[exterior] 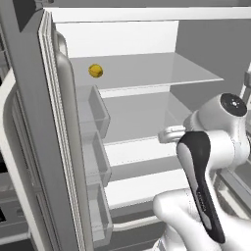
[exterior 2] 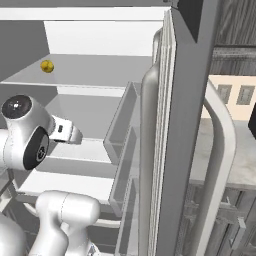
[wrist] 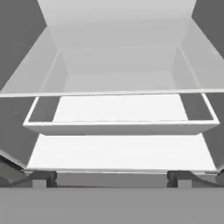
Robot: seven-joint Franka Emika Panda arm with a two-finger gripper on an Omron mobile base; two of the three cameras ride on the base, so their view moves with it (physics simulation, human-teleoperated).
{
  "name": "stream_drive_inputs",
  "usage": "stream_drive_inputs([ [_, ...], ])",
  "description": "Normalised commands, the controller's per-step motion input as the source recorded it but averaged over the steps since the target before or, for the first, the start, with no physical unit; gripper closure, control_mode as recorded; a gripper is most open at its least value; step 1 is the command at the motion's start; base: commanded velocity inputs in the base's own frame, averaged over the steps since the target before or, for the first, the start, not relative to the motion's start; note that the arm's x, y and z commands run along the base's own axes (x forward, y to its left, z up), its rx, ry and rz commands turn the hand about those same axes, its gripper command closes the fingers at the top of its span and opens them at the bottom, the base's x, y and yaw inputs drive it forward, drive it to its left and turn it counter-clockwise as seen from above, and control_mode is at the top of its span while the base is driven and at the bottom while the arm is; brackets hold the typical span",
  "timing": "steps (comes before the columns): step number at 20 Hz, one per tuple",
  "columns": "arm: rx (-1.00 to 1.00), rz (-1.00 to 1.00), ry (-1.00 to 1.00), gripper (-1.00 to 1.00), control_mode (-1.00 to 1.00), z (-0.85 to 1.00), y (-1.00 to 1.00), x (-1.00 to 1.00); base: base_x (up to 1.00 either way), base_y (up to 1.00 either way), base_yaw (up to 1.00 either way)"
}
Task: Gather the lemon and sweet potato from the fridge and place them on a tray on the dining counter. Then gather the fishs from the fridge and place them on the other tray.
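The fridge point(exterior: 29, 122) stands open in front of me, its white shelves bare except for one item. The lemon point(exterior: 95, 70), small, round and yellow, rests on the upper glass shelf point(exterior: 147, 68) near its left side, and also appears as the lemon point(exterior 2: 47, 66) at upper left. My gripper point(wrist: 111, 178) is open, with its two dark fingertips point(wrist: 43, 177) set wide apart and nothing between them. It faces the lower shelves, well below the lemon's shelf. The sweet potato, the fish, the trays and the dining counter are out of view.
The open left door with its bins point(exterior: 93, 112) stands close on the left. The right door's bins point(exterior 2: 122, 125) and long handle point(exterior 2: 220, 150) stand close on the right. My own white arm point(exterior: 206, 162) fills the lower front of the opening.
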Motion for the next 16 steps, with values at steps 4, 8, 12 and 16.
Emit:
stream_drive_inputs([
  [4,-0.07,0.26,-0.17,-1.00,-1.00,1.00,0.36,0.06,0.00,0.00,0.00],
  [8,-0.11,0.15,-0.11,-1.00,-1.00,1.00,0.42,0.08,0.00,0.00,0.00],
  [12,-0.10,0.11,-0.05,-1.00,-1.00,0.92,0.48,0.27,0.00,0.00,0.00],
  [16,-0.02,0.04,-0.03,-1.00,-1.00,0.32,0.46,0.44,0.00,0.00,0.00],
])
